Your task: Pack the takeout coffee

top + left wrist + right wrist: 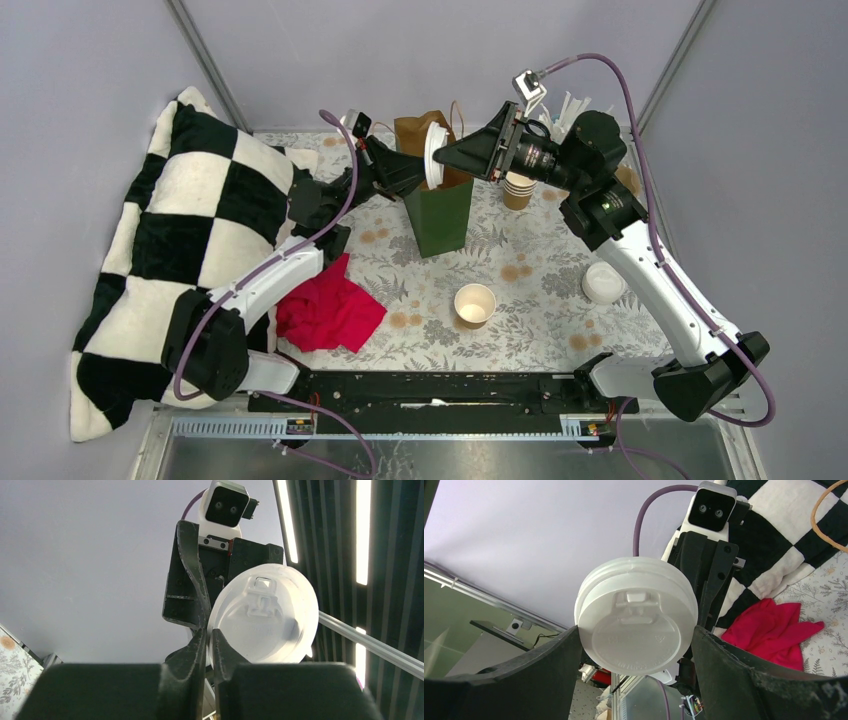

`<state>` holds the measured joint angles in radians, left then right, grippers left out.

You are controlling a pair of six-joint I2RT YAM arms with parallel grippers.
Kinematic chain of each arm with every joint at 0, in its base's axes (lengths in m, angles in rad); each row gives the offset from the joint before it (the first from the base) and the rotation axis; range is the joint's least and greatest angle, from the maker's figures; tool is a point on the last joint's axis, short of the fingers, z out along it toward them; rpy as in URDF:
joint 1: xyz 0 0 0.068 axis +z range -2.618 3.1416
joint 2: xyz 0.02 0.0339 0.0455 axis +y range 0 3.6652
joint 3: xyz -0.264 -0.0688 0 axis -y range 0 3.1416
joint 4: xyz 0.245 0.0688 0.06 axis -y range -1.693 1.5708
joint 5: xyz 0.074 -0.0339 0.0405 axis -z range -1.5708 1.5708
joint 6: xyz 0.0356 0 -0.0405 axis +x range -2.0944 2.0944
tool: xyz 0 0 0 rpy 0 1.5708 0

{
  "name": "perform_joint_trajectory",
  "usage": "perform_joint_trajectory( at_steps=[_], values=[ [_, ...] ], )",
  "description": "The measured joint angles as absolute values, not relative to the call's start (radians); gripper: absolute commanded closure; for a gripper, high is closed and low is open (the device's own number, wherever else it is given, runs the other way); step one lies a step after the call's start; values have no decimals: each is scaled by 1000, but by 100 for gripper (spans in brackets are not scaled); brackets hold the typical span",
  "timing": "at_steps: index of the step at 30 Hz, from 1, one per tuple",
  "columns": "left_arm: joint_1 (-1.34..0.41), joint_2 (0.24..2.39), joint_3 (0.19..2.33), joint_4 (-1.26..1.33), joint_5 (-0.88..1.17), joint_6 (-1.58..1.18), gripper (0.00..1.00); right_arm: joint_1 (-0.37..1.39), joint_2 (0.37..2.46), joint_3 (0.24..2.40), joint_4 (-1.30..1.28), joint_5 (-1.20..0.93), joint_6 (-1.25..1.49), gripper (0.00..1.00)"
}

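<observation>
Takeout coffee lid (435,155) on edge above green bag (438,215); open kraft cup (475,305) well apart on counter (540,310). Left wrist: left claw (207,635) nearly together at rim, grip unclear. Right wrist: right claw (636,630) clamped across lid; level it before seating on cup.

Left jaws pinched together, right jaws spread.
</observation>
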<state>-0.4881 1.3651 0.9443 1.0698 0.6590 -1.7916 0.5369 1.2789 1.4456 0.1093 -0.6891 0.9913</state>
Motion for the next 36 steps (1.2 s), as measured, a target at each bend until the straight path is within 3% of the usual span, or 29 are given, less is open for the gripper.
perform_joint_trajectory(
  at_steps=[5, 11, 18, 25, 31, 36],
  values=[
    [-483, 1341, 920, 1040, 659, -1771, 51, 537, 1276, 1446, 92, -688, 986, 20],
    [-440, 1235, 834, 901, 667, -1697, 29, 538, 1243, 1452, -79, -640, 890, 20],
    [-350, 1051, 817, 390, 660, -1429, 23, 542, 1208, 1502, -508, -494, 610, 22],
    [-346, 1070, 914, -84, 639, -1153, 23, 639, 1231, 1446, -855, -285, 423, 23],
    [-369, 1084, 905, -218, 629, -1089, 23, 831, 1349, 1412, -993, -49, 372, 22],
    [-385, 1097, 897, -258, 629, -1061, 23, 892, 1396, 1306, -975, 76, 369, 21]
  ],
)
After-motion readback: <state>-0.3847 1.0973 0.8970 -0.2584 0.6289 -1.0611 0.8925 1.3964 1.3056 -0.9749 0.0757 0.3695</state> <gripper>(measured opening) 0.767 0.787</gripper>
